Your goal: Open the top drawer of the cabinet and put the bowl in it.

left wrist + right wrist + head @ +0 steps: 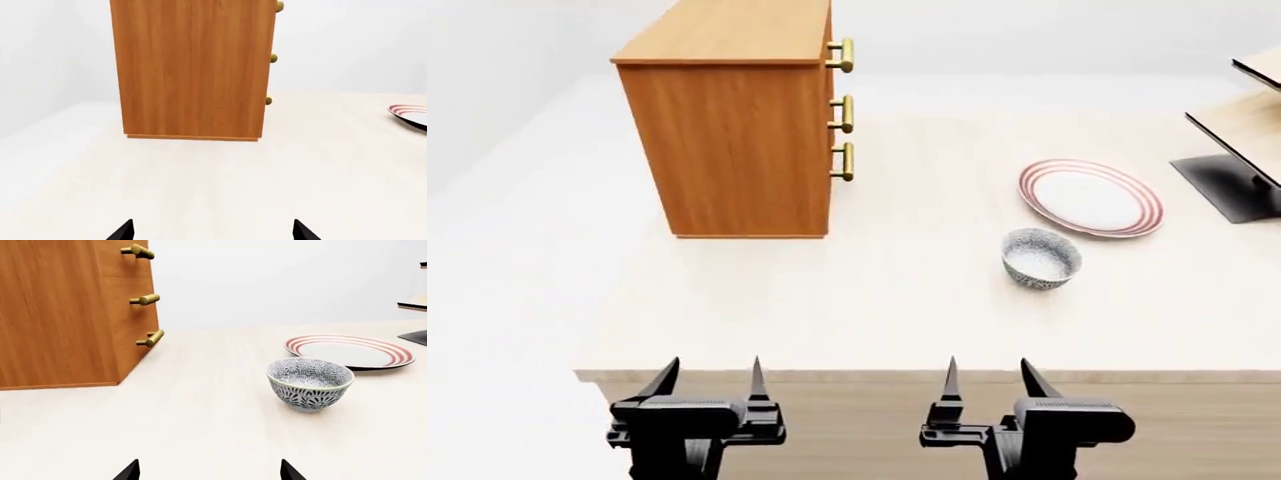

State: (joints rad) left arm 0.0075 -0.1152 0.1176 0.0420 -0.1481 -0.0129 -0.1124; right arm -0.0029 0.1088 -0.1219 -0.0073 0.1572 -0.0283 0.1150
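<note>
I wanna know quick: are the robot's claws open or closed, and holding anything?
Left gripper: open, holding nothing.
Right gripper: open, holding nothing.

A red-ringed plate (pixel 1090 197) lies on the pale table (pixel 868 290) beside a shelf rack (pixel 1248 130).

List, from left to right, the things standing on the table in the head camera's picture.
cabinet → bowl → plate → shelf rack, cut off at the picture's right edge. Bowl and plate overlap a little in width, but the bowl's middle lies further left.
</note>
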